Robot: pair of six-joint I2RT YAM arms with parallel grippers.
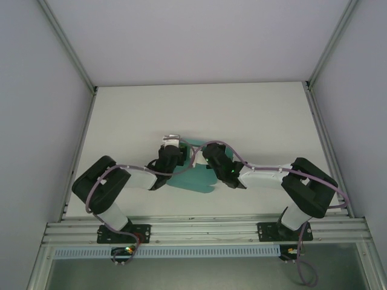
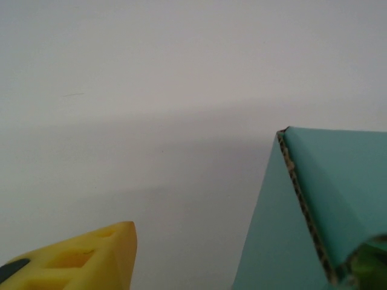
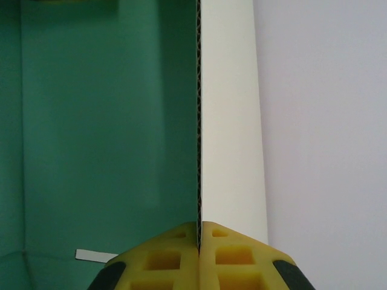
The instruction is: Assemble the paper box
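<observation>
While the paper box lies between your two tools seen from above, the right wrist view adds that your right gripper is clamped on its upright wall. Your left gripper stands apart, with the box corner to the right of its yellow finger.

The top view looks steeply down from above and behind the arm bases at 6 o'clock, taking in the whole table from afar. The left wrist view sits very near the paper box, whose corner stands at 4 o'clock. The right wrist view looks along the right hand at 6 o'clock, close against a box wall. All three share the box.
</observation>
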